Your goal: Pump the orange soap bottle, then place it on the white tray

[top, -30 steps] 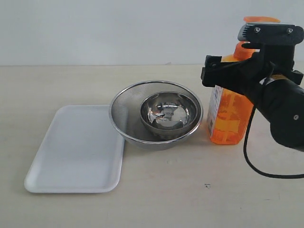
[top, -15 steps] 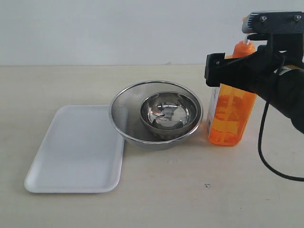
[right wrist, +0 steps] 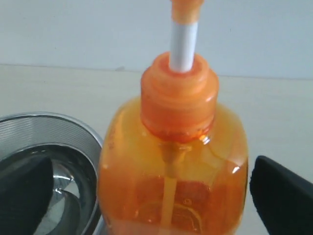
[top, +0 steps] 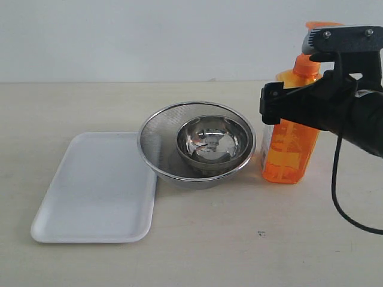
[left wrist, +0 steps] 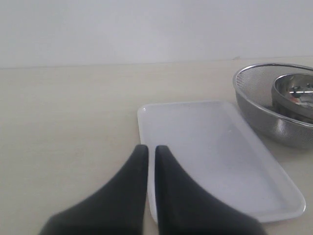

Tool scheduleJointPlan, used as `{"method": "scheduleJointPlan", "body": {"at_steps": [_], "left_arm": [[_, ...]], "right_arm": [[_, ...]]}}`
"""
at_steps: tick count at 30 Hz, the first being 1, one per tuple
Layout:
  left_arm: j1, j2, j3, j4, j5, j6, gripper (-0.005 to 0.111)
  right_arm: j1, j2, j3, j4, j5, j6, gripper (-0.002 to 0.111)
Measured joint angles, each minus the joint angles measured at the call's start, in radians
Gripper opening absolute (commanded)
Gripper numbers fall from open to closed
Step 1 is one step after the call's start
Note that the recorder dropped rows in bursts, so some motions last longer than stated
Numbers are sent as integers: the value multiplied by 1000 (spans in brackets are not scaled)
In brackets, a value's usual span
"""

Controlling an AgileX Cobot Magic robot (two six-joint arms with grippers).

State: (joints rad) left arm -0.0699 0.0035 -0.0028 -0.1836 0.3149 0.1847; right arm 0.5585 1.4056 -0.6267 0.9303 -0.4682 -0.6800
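Observation:
The orange soap bottle [top: 290, 152] stands upright on the table, just right of the steel bowls. Its pump head [top: 323, 25] shows above the black wrist mount. My right gripper [top: 276, 103] is open and in front of the bottle, not yet around it. In the right wrist view the bottle [right wrist: 171, 161] and its white stem [right wrist: 183, 44] fill the space between the fingers [right wrist: 283, 196], with a thin gap on either side. The white tray [top: 96, 185] lies flat at the left. My left gripper [left wrist: 147, 149] is shut and empty short of the tray [left wrist: 210, 147].
A steel mesh bowl [top: 157, 146] with a smaller steel bowl [top: 212, 140] inside it sits between the tray and the bottle, close to both. A black cable [top: 338, 197] hangs from the right arm to the table.
The right arm has moved a little at the same height, the gripper staying open in front of the bottle. The bottle stays in its place. The left gripper has stayed shut and still.

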Motion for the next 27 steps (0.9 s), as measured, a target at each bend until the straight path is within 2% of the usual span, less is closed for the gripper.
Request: {"method": "scheduleJointPlan", "body": {"at_steps": [6,17,19,22,24,27], "left_arm": [[0,0,0,0,0,0,5],[0,0,0,0,0,0,5],[0,0,0,0,0,0,5],[0,0,0,0,0,0,5],[0,0,0,0,0,0,5],[0,0,0,0,0,0,5]], "right_arm": [[0,-84,0,66,56,-73,105],[0,-206,0,554,99,-541,105],[0,-234,0,608,101,-589,100],[0,-278,0,674,103,-653,84],[0,-311,0,721,103,-703,64],[0,-353,0,777,103,-777,27]]}}
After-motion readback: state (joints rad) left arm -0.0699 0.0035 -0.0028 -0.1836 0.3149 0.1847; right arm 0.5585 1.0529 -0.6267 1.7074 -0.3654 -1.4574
